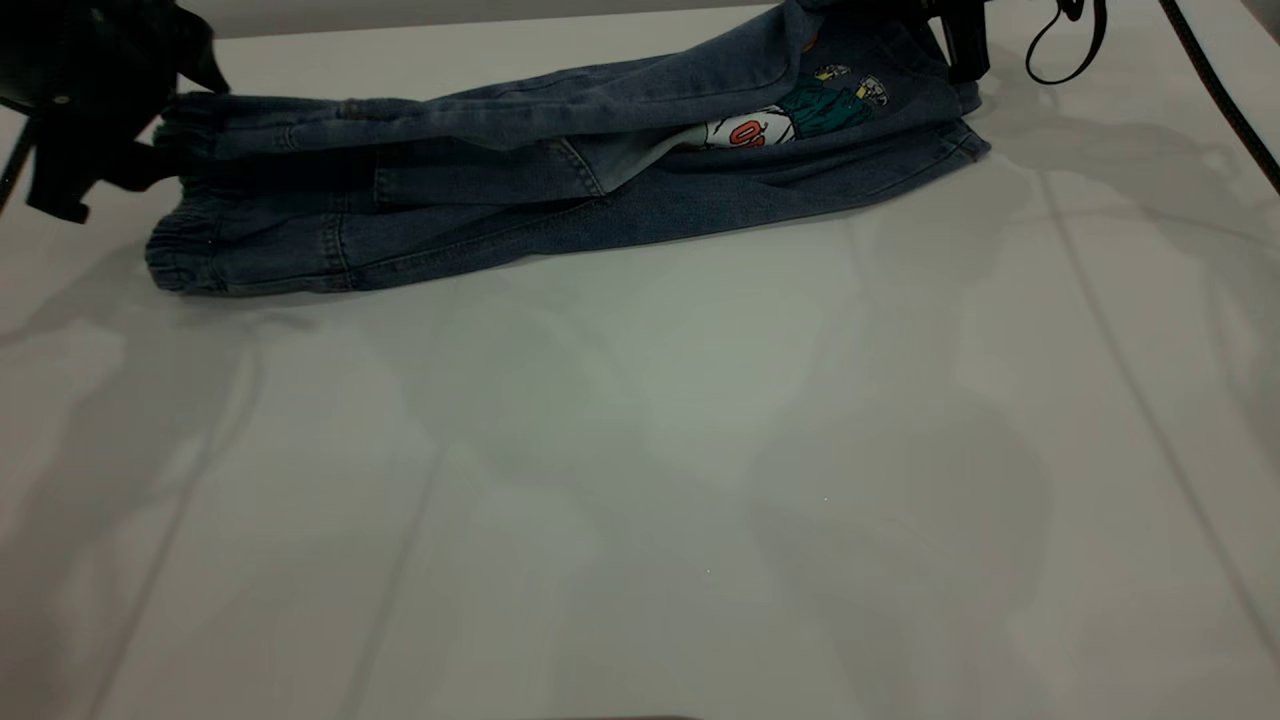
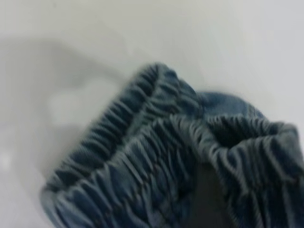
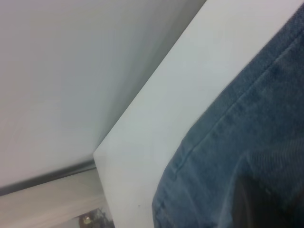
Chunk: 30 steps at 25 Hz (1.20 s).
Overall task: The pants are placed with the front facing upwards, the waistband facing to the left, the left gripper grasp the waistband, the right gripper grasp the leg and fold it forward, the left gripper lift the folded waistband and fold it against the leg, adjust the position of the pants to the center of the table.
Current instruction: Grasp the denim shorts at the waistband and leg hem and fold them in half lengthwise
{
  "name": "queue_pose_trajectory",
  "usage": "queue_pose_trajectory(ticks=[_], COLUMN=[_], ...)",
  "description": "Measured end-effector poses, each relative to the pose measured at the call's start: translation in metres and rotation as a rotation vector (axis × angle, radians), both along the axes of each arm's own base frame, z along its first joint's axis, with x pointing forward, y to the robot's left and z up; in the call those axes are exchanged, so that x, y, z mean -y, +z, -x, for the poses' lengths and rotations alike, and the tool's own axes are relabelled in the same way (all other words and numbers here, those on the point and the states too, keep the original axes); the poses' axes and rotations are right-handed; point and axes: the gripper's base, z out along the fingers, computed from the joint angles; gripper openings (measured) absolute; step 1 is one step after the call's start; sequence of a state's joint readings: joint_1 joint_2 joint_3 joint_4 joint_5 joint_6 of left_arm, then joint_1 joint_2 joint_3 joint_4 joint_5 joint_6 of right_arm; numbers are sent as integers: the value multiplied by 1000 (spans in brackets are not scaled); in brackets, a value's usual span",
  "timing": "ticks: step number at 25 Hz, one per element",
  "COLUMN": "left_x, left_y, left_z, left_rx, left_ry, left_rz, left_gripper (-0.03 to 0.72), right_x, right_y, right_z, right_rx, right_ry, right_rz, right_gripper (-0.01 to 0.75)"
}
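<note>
The blue denim pants [image 1: 520, 200] lie along the far side of the white table [image 1: 640, 450], one half folded over the other. The puckered waistband [image 1: 185, 250] is at the left. My left gripper [image 1: 150, 160] is opening at the waistband's upper layer; in the left wrist view the gathered waistband [image 2: 142, 142] wraps over a dark finger [image 2: 205, 199]. At the far right, my right gripper [image 1: 962, 60] is shut on the raised leg [image 1: 860, 90], whose cartoon print [image 1: 790, 115] shows. The right wrist view has the leg's hem [image 3: 247, 142] over a dark finger [image 3: 259, 204].
A black cable loop [image 1: 1065, 45] hangs at the far right and another cable [image 1: 1220, 90] runs along the right edge. The table's far edge [image 3: 142, 114] is close behind the leg. Bare tabletop stretches from the pants to the near side.
</note>
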<state>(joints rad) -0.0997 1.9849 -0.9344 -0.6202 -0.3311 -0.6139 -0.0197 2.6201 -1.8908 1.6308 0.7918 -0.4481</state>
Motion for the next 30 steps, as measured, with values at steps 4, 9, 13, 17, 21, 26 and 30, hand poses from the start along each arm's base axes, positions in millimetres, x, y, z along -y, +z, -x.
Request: queue_pose_trajectory(ticks=[4, 9, 13, 17, 21, 26, 30], left_x=[-7, -16, -14, -10, -6, -18, -43], left_y=[1, 0, 0, 0, 6, 27, 34], left_z=[-1, -1, -1, -1, 3, 18, 33], left_rx=[1, -10, -16, -28, -84, -206, -336], left_ry=[-15, -36, -111, -196, -342, -491, -508], left_rz=[-47, -91, -139, -188, -254, -337, -330], left_gripper=[477, 480, 480, 480, 480, 480, 480], right_x=[0, 0, 0, -1, -3, -8, -13], right_y=[-1, -1, 0, 1, 4, 21, 39], right_z=[1, 1, 0, 1, 2, 7, 11], right_rx=[0, 0, 0, 8, 54, 188, 249], right_ry=[16, 13, 8, 17, 54, 182, 266], right_rz=[21, 17, 7, -12, -12, -21, -28], right_gripper=[27, 39, 92, 229, 413, 526, 534])
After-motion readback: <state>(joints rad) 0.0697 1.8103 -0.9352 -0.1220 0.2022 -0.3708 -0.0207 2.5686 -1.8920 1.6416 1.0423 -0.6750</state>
